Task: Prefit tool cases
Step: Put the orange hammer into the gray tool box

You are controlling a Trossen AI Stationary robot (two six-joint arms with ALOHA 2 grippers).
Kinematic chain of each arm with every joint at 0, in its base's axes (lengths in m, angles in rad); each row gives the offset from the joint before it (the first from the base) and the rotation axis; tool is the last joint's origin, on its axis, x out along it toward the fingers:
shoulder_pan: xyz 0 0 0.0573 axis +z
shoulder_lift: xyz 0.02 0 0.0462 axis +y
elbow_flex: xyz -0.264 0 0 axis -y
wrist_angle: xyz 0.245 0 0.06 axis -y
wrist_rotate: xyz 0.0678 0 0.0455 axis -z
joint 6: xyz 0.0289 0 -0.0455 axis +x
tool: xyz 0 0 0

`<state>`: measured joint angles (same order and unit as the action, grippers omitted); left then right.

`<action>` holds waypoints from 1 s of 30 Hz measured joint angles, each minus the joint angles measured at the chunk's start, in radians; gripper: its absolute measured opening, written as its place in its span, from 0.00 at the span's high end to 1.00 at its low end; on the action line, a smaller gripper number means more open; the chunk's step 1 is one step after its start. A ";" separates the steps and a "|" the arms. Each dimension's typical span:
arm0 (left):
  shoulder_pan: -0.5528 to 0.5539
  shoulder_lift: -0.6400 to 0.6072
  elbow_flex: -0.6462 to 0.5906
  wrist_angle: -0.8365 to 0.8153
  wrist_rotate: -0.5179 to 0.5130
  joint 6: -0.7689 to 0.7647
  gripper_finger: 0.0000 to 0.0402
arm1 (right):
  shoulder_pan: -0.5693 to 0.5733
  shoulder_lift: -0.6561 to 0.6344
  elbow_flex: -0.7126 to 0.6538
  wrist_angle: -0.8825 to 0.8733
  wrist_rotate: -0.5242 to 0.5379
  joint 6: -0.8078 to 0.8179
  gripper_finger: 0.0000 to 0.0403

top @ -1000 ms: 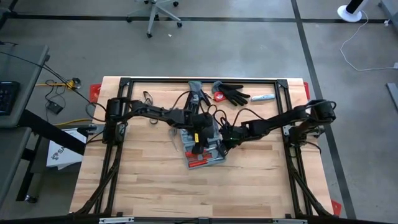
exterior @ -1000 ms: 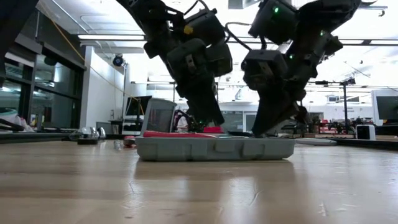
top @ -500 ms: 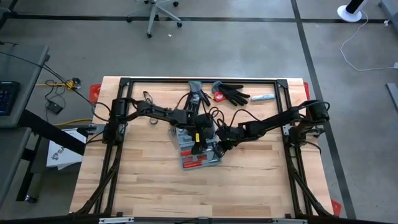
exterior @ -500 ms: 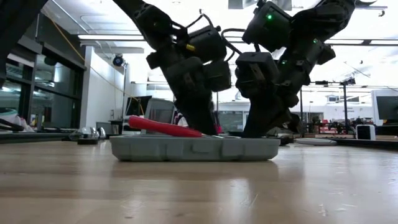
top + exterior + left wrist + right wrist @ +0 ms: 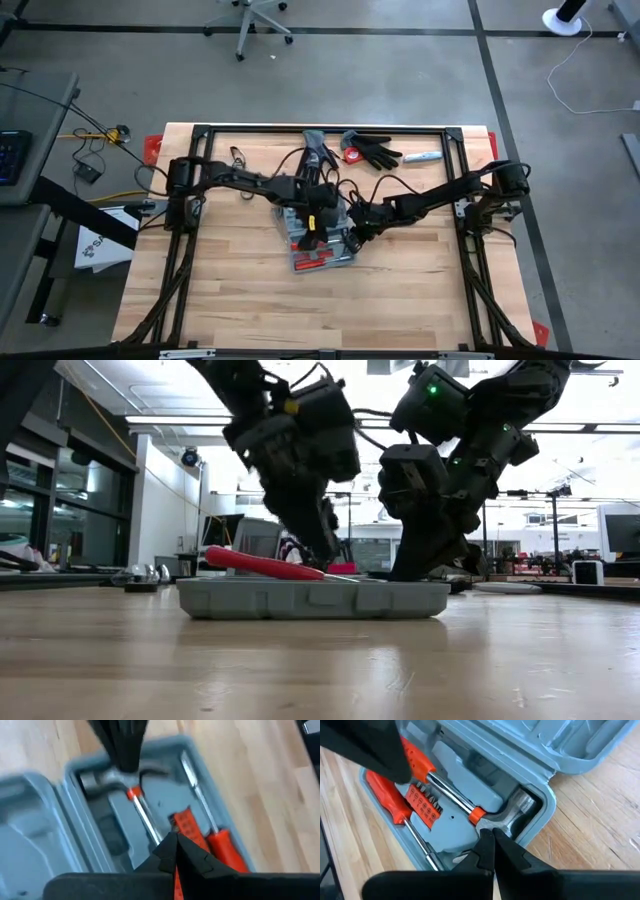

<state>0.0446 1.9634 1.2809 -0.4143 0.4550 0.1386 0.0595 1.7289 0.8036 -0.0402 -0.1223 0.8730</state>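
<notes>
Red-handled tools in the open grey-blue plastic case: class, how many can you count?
2: a red-handled hammer lying in the moulded tray, and a red-handled screwdriver beside it, its handle end raised. The arms may hide others.

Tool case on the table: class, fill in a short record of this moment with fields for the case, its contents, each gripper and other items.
case: tool case, open, flat on the wooden table
contents: hammer, red-handled screwdriver, red bit holder
screwdriver: red handle tilted up out of the tray
left gripper: jaws shut, above the tray
right gripper: jaws shut, beside the hammer head
other items: black gloves at the far edge
</notes>
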 joint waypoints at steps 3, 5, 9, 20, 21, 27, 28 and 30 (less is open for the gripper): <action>-0.001 0.036 -0.060 0.063 0.016 -0.017 1.00 | -0.001 0.000 0.000 0.001 -0.001 -0.002 1.00; 0.002 0.050 -0.095 0.096 0.035 -0.035 1.00 | -0.001 0.000 0.000 0.001 -0.002 0.000 1.00; 0.007 0.055 -0.129 0.135 0.046 -0.057 1.00 | -0.001 0.000 0.000 0.004 0.000 0.000 1.00; 0.011 0.018 -0.139 0.199 0.030 -0.101 1.00 | -0.001 -0.005 -0.001 0.003 0.011 0.016 1.00; 0.012 0.008 -0.140 0.195 0.021 -0.101 1.00 | -0.001 -0.015 -0.001 0.004 0.022 0.016 1.00; 0.023 -0.085 -0.144 0.176 -0.063 -0.121 1.00 | 0.007 -0.106 -0.005 -0.032 0.100 -0.006 1.00; 0.022 -0.105 -0.143 0.177 -0.061 -0.131 1.00 | 0.014 -0.121 -0.004 -0.041 0.102 -0.012 1.00; 0.015 -0.133 -0.142 0.182 -0.042 -0.142 1.00 | 0.031 -0.132 -0.004 -0.055 0.100 -0.025 1.00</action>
<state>0.0600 1.8301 1.1389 -0.2325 0.4130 -0.0037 0.0907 1.5968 0.7994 -0.0948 -0.0222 0.8478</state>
